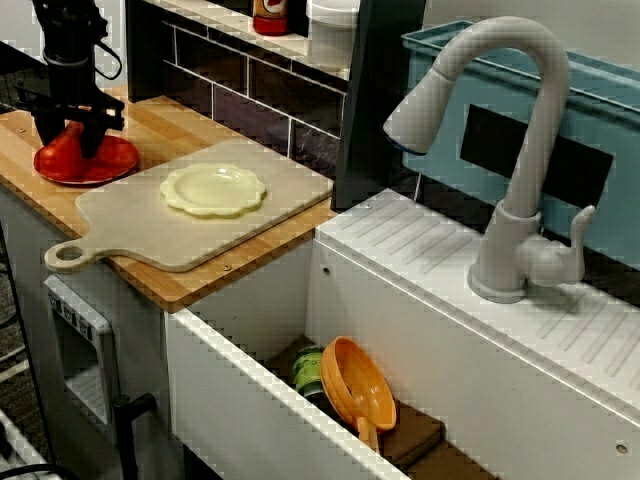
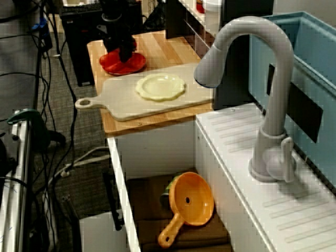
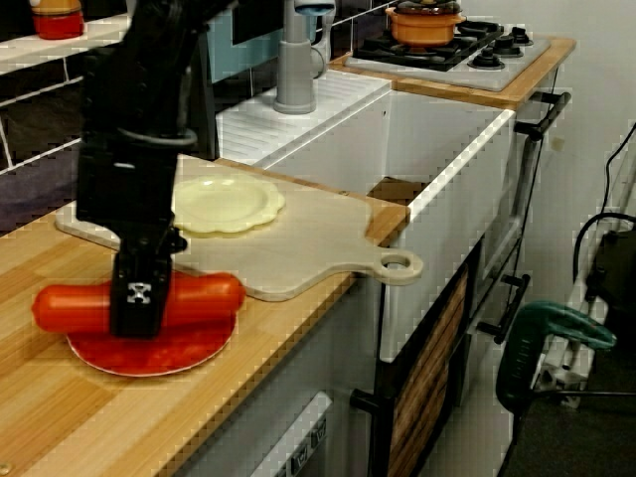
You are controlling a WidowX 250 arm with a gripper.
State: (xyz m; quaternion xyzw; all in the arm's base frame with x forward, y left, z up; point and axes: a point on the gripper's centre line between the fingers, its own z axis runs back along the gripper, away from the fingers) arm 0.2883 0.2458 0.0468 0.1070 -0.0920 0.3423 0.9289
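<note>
Down at the worktop, the gripper straddles a red sausage lying on a red plate directly beneath it. Whether its fingers squeeze the sausage or merely flank it, I cannot tell. Just beside the gripper, a board carries a yellow dish.

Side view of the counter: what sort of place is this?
Probably a toy kitchen: a white sink with grey faucet, a stove bearing an orange pot, and a wooden counter where the tool straddles a red sausage.
</note>
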